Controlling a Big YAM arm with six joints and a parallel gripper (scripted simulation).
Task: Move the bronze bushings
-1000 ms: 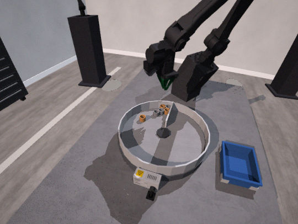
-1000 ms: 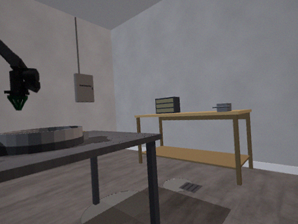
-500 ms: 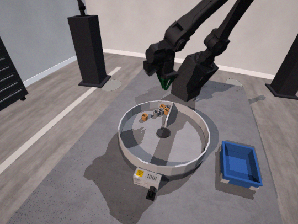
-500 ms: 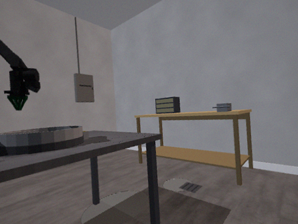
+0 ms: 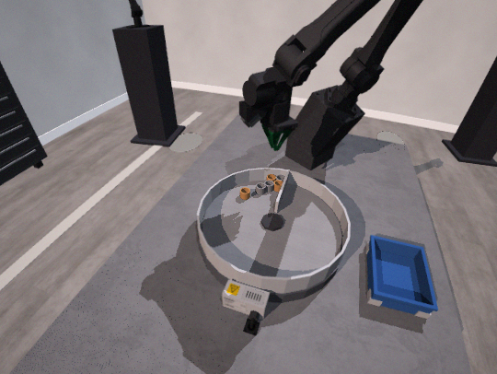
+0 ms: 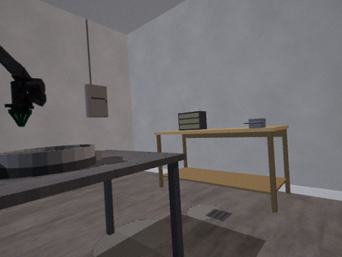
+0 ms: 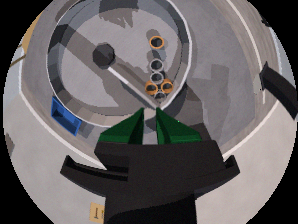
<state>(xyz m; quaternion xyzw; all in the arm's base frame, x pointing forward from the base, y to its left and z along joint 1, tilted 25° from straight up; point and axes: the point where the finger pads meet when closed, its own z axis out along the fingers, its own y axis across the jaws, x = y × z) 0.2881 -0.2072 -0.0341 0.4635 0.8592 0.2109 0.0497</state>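
Note:
The round white-walled turntable (image 5: 273,227) carries several bushings at its far side, left of a grey divider wall (image 5: 285,190). One bronze bushing (image 5: 244,193) stands apart to the left. Two more bronze bushings (image 5: 271,178) (image 5: 278,185) sit against the divider, with grey bushings (image 5: 260,189) between. In the wrist view the lone bronze bushing (image 7: 157,42) is farthest and a grey one is nearest, just in front of a bronze pair (image 7: 160,87). My gripper (image 5: 277,144) hangs high above the turntable's far rim, green fingers close together and empty; it also shows in the side view (image 6: 21,122). The blue crate (image 5: 401,274) is empty at the right.
A black hub (image 5: 272,222) marks the turntable's centre. A white control box (image 5: 244,296) sits at its front edge. The arm's dark base (image 5: 322,129) stands behind the turntable. A black pillar (image 5: 147,78) stands at the far left.

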